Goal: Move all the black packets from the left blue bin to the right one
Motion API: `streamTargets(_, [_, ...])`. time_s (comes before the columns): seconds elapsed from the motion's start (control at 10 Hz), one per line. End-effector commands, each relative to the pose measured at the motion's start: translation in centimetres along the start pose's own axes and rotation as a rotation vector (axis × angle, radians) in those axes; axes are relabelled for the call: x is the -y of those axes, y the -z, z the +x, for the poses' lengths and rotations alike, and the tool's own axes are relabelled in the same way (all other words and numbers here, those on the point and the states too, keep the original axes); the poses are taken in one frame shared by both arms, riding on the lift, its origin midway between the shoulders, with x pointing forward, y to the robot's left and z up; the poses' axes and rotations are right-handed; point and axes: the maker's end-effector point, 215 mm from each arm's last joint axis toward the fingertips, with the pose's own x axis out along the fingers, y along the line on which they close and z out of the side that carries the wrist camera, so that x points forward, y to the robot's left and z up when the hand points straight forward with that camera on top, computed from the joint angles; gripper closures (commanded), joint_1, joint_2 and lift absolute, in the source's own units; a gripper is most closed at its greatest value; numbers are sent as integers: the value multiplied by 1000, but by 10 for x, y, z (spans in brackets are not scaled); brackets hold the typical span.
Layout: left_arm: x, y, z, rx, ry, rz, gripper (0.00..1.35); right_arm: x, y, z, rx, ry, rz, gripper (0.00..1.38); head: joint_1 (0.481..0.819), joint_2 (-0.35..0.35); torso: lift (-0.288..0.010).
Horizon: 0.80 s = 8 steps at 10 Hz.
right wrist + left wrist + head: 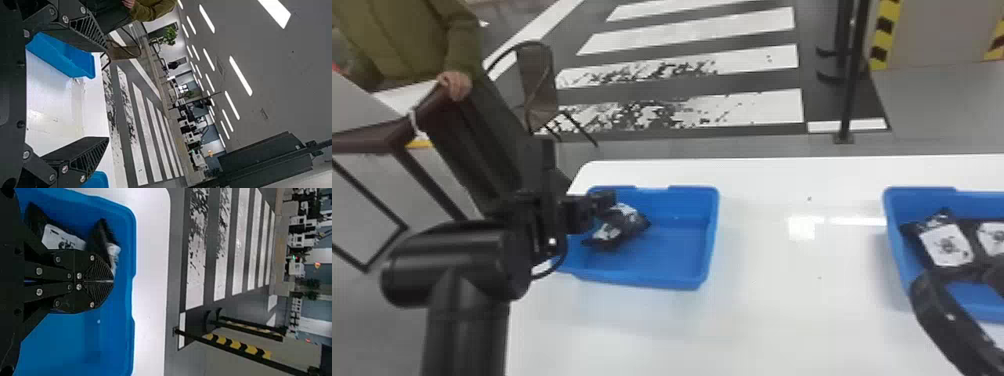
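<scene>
The left gripper [604, 198] has its two flat black fingers closed together in the left wrist view, with nothing visible between them. Its tips are over the blue plastic left bin [677, 252], right by two glossy black packets with white labels [62, 238] lying inside; whether they touch is unclear. The packets sit together on the bin's left side in the head view.

The right gripper [944, 310] has its two flat black fingers spread wide in the right wrist view, with nothing between them. In the head view it is above the near part of the blue plastic right bin [894, 240], where at least two white-labelled black packets [944, 245] lie side by side.

Both bins stand well apart on a glossy white table [782, 310]. Beyond it are a brown chair [537, 85] and a floor crossing with white stripes [752, 107].
</scene>
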Motion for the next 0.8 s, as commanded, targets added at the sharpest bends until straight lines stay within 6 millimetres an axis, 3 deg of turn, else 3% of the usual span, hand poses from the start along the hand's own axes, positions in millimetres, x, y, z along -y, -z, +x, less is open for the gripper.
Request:
streamTargets(0.0, [51,-11,-27,69,106,37,1207,0,-4,4,7,-5,-4,239,695,289,-140])
streamTargets(0.1, [82,-9,-37,85,172,52,1207,0,-6,9,17,-15,-7,239,695,256,-140])
streamTargets(0.2, [100,-2,-36,74,208,56,1207,-1,-7,13,23,-26,-10,239,695,236,-140])
streamTargets(0.3, [96,3,-34,49,184,71,1153,-4,-7,16,26,-37,0,239,695,200,-140])
streamTargets(0.5, [81,19,-26,-2,159,26,429,-6,0,15,16,-41,33,239,695,196,-140])
streamTargets(0.6, [87,31,-16,-26,195,-34,260,-6,2,15,10,-43,39,239,695,203,-140])
streamTargets(0.7, [91,45,-5,-64,212,-89,228,-7,7,14,-1,-44,52,239,695,210,-140])
